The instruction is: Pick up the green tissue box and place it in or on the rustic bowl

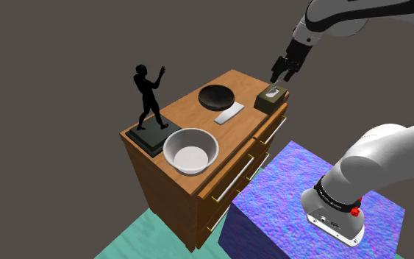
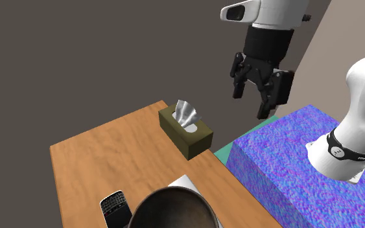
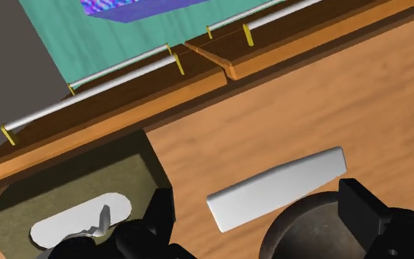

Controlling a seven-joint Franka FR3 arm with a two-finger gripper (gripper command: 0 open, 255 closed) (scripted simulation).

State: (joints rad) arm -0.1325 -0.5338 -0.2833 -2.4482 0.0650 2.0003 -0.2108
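The olive-green tissue box (image 1: 272, 98) stands at the dresser top's corner, a white tissue poking from its slot; it also shows from the other side (image 2: 186, 131) and beside one finger (image 3: 65, 199). My gripper (image 1: 282, 77) hangs open above and slightly beyond the box, touching nothing (image 2: 250, 103). Its fingers stand wide apart (image 3: 260, 221). A dark round bowl (image 1: 216, 96) sits a short way from the box, partly under the gripper (image 3: 308, 228). A larger white bowl (image 1: 190, 151) rests at the shoulder view's nearer end.
A flat white slab (image 1: 229, 112) lies between the dark bowl and the dresser's front edge. A black figurine on a dark base (image 1: 151, 110) stands beside the white bowl. A small black phone (image 2: 115, 208) lies near the dark bowl. The blue patterned stand (image 1: 312, 213) is alongside the drawers.
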